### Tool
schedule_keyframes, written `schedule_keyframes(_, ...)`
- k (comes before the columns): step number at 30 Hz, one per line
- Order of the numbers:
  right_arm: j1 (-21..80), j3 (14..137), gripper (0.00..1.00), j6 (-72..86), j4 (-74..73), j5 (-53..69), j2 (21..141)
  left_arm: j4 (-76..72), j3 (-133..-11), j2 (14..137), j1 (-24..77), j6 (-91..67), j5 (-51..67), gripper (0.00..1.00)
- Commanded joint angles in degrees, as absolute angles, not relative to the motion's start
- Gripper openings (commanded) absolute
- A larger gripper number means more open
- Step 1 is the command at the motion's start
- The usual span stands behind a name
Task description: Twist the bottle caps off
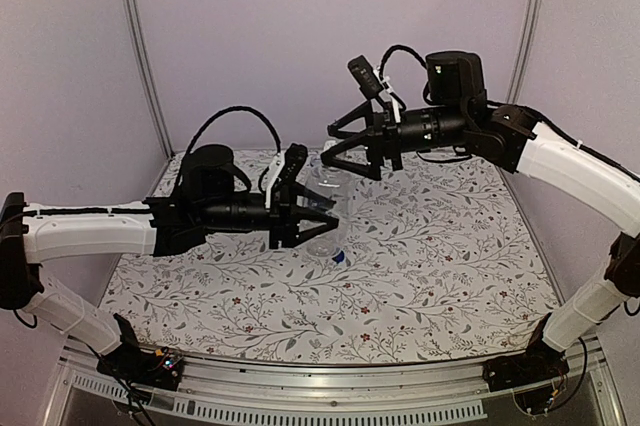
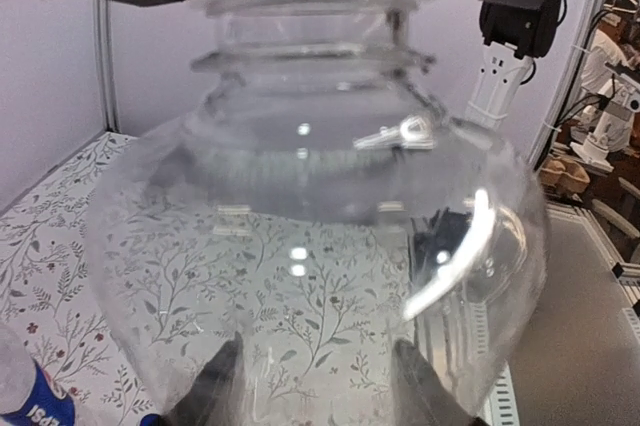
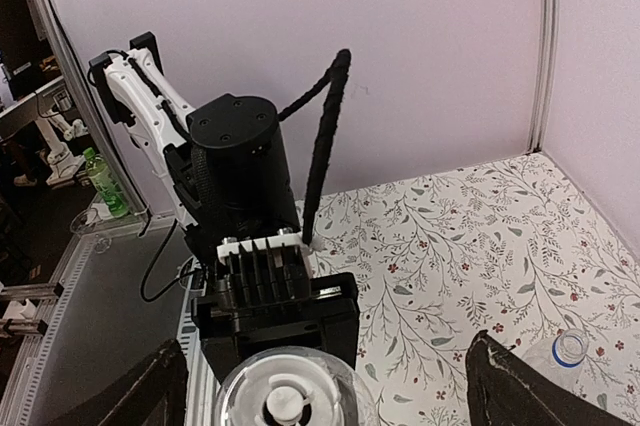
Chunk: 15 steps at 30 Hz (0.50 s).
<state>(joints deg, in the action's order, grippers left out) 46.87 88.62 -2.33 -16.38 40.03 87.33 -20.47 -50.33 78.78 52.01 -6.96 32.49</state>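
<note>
Cap of clear bottle end-on, right wrist view only

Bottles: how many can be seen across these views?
2. A clear bottle is held in the left gripper; a blue-labelled bottle is on the table just beside it. None seem hidden.

Soft, even light falls from above; the bench carries only faint shadows beneath the arms. Just ahead of the left pincer, the clear bottle looks hazy. It is dotted with small white glints, shows one curved glare streak above one finger, and warps the leaf print behind it. The fingers of the right pincer are dark and blurred. Frame posts slant at the overhead view's edges.
</note>
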Motion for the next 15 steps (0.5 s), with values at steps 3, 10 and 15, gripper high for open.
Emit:
schedule_keyframes(3, 46.74, 89.82, 0.97, 5.47, -15.12, 30.77, 84.71, -18.5, -51.77, 78.3, 51.88, -6.41, 22.03, 0.45)
schedule_keyframes(10, 46.91, 90.02, 0.97, 16.19, -13.48, 15.5, 85.09, -16.89, -52.08, 78.31, 51.94, -6.97, 13.34, 0.46)
schedule_keyframes(15, 47.7, 91.1, 0.97, 19.19, -11.87, 12.62, 87.09, -16.03, -52.28, 78.42, 51.95, -7.05, 10.66, 0.46)
